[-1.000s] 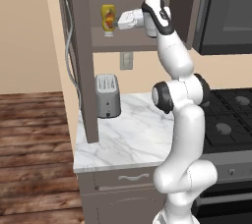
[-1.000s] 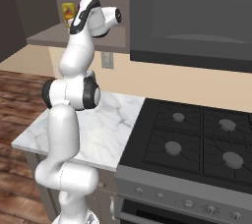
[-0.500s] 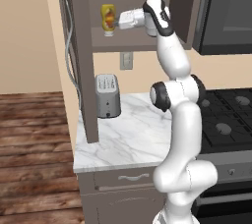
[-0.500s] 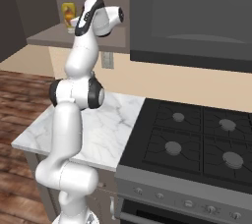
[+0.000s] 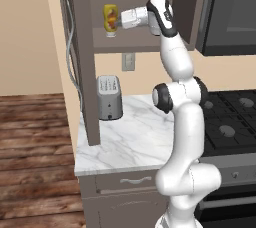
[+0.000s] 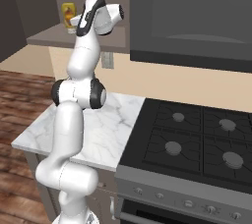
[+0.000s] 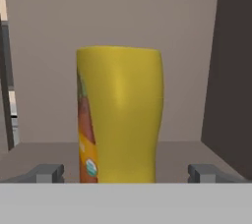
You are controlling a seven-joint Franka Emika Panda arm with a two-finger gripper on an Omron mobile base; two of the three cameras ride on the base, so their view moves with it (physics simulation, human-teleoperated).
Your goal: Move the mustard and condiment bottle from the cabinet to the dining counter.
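Mustard [image 7: 119, 115] stands upright on the cabinet [image 5: 145, 47] shelf, its long axis vertical, straight ahead of the claw [image 7: 126, 173] and centred between its two finger tips [image 7: 47, 173]. In the hand view the yellow bottle rises from the shelf floor with a flat top edge and slightly waisted sides; a strip of orange and green label runs down the side that lies toward the left finger tip. The claw's jaws stand spread wide, one tip on either side of the bottle's base and both apart from it, so nothing is gripped. Whether the tips have reached level with the bottle or sit just short of it cannot be told.

From the left base view the mustard [image 5: 110, 20] sits just beyond the front of the claw [image 5: 120, 19], which points level into the open cabinet. In the right base view the bottle [image 6: 68, 15] shows past the wrist, at the same height as the hand. Well below the claw, a toaster [image 5: 108, 97] rests on the small marble worktop [image 5: 135, 142].
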